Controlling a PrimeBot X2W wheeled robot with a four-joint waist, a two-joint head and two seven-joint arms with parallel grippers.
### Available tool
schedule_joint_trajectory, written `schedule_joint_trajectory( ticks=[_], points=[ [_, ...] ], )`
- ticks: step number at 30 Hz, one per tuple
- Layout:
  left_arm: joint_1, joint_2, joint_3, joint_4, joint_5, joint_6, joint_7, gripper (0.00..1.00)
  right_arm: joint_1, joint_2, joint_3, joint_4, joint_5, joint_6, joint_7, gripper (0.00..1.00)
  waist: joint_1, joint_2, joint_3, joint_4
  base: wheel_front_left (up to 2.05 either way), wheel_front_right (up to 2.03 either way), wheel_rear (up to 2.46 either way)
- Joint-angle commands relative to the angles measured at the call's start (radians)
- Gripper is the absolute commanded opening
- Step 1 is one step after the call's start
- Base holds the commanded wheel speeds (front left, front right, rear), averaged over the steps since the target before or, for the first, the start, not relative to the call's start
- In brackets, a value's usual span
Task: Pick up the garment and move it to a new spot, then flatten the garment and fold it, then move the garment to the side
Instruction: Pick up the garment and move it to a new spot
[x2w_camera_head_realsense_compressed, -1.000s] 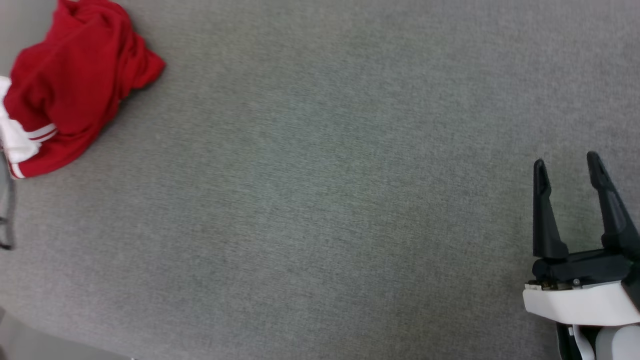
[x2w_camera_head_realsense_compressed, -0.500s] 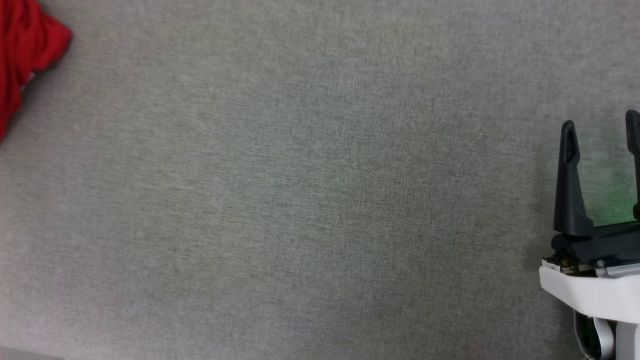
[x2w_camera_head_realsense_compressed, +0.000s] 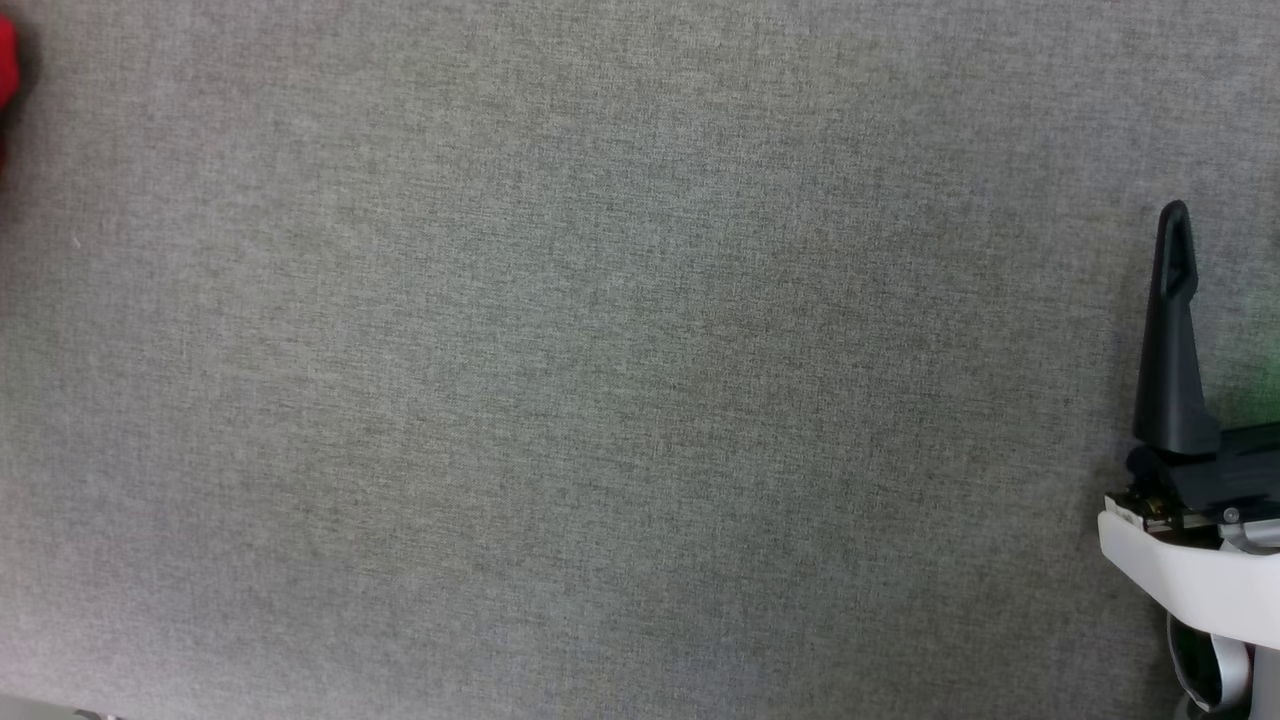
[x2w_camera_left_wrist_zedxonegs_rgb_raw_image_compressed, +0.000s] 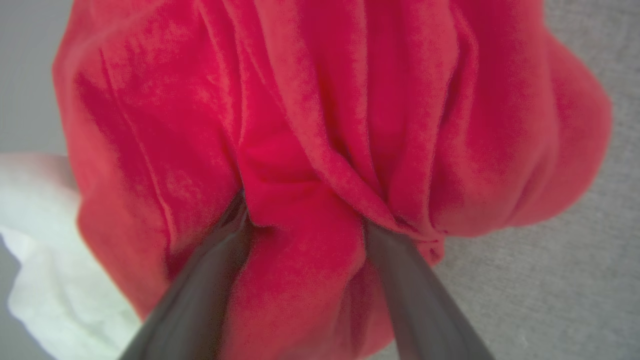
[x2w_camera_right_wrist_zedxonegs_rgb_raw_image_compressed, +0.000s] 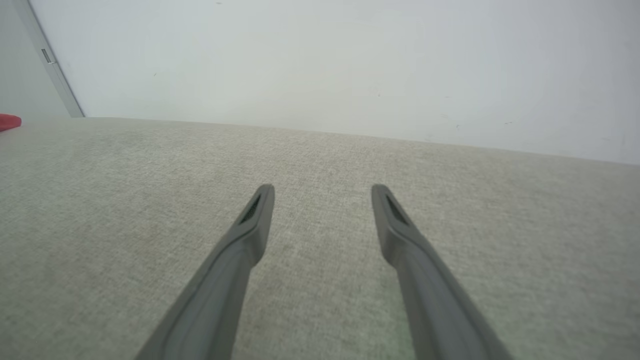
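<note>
Garment (x2w_camera_left_wrist_zedxonegs_rgb_raw_image_compressed: 320, 125) wraps the left gripper (x2w_camera_left_wrist_zedxonegs_rgb_raw_image_compressed: 305, 214). Both dark fingers (x2w_camera_left_wrist_zedxonegs_rgb_raw_image_compressed: 200, 300) are spread wide, tips buried in red folds, with a ridge of cloth bulging between them. Jaws not pinched yet, so I read this as set up to grab, not a hold. Going in at a bunched fold makes sense: it gives something thick to close on. White sleeve (x2w_camera_left_wrist_zedxonegs_rgb_raw_image_compressed: 40, 240) spills out at 8 o'clock and gray fabric surface (x2w_camera_left_wrist_zedxonegs_rgb_raw_image_compressed: 575, 275) shows at 4 o'clock, so the heap looks to be lying on it, crumpled, not flat.

Right gripper (x2w_camera_right_wrist_zedxonegs_rgb_raw_image_compressed: 322, 192): fingers wide apart, nothing between them, hovering low over bare surface, pale wall (x2w_camera_right_wrist_zedxonegs_rgb_raw_image_compressed: 320, 60) beyond at 12 o'clock. Probably parked out of the way, ready for flattening. Red scrap of garment sits at 9 o'clock on the far edge of its view, well apart.

Head view: one right finger (x2w_camera_head_realsense_compressed: 1170, 330) at 3 o'clock, red sliver at the 10 o'clock edge. Open middle is likely the new spot. Task step: first pick, barely begun.
</note>
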Motion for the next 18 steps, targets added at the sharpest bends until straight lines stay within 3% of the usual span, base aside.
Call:
schedule_joint_trajectory(
  ticks=[1, 2, 10, 18],
  points=[
    [0.042, -0.055, -0.048, 0.040, -0.004, 0.000, 0.009, 0.57, -0.011, 0.002, -0.004, 0.024, -0.007, -0.001, 0.001, 1.00, 0.0001, -0.0001, -0.001, 0.000, 0.00, 0.00, 0.00],
    [0.039, -0.054, -0.049, 0.044, -0.012, -0.001, 0.007, 0.00, -0.011, 0.002, -0.005, 0.028, -0.007, -0.001, 0.001, 1.00, 0.0001, -0.0001, -0.006, 0.000, 0.00, 0.00, 0.00],
    [-0.008, 0.033, -0.066, 0.004, -0.013, 0.000, -0.064, 0.00, 0.027, 0.002, -0.005, 0.077, 0.021, -0.001, 0.000, 1.00, 0.0001, -0.0001, -0.105, 0.003, 0.00, 0.00, 0.00],
    [-0.073, 0.111, -0.175, -0.163, 0.004, 0.000, -0.074, 0.00, 0.063, 0.002, 0.008, 0.157, 0.062, -0.001, -0.001, 1.00, 0.0001, -0.0001, -0.256, -0.006, 0.00, 0.00, 0.00]
  ],
)
